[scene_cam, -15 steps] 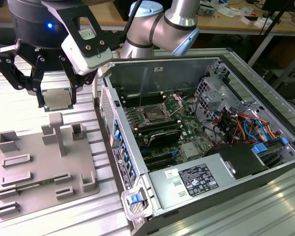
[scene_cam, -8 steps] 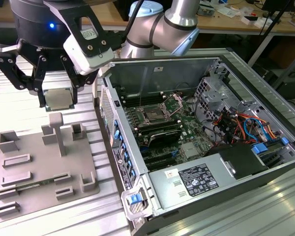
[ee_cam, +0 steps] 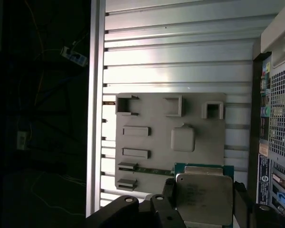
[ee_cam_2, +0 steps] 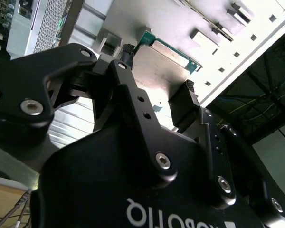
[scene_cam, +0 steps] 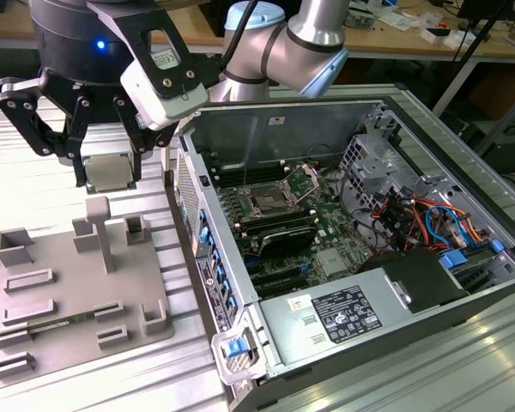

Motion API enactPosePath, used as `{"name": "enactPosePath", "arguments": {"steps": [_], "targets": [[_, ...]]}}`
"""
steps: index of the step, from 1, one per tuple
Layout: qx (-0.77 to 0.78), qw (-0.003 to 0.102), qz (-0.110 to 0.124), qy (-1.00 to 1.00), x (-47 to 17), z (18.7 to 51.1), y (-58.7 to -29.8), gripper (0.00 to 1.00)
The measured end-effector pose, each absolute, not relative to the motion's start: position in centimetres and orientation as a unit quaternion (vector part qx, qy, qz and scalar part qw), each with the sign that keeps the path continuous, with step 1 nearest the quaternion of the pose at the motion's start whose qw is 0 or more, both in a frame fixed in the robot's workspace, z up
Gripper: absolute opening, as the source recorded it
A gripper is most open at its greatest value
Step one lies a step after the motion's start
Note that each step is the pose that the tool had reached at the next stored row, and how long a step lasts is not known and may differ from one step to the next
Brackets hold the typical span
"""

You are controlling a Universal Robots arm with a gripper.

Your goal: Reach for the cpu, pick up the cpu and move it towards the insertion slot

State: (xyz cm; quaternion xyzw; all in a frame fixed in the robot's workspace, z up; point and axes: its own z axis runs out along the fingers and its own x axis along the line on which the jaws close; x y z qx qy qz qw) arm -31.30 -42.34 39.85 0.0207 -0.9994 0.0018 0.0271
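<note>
Status: pincer [scene_cam: 109,174] is in the upper left of the exterior view, pinching the cpu [scene_cam: 110,172] by two opposite edges, one black finger per side. The chip looks roughly level, silvery top facing up toward the wrist. Both wrist views agree: in the second wrist view the cpu [ee_cam_2: 166,59] sits clamped between the fingers [ee_cam_2: 186,97], and in the first wrist view the cpu [ee_cam: 204,194] shows its green rim along one edge with the metal lid square between the fingers. It hangs in the air over the far end of the grey tray [scene_cam: 77,283], which lies flat on the ribbed metal worktop [scene_cam: 17,189] in the lower left of the exterior view. There is a visible gap between the chip and the tray's raised posts, so I read it as lifted clear. The insertion slot [scene_cam: 267,204] is near the centre of the exterior view, on the motherboard inside the open computer case [scene_cam: 283,129], with a dark centre and shiny frame. Nothing appears to be seated in it. Progress call: reach and pick look done and the grip looks centred and secure. The transfer is barely begun, since the cpu is well apart from the slot, on the tray side, with the case's near wall between the two. What's left is the travel over that wall toward the socket.
</note>
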Motion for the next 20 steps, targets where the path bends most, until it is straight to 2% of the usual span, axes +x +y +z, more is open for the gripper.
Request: {"name": "enactPosePath", "arguments": {"steps": [20], "targets": [[0.021, 0.024, 0.003, -0.999, -29.6, 39.7, -42.3, 0.55]]}}
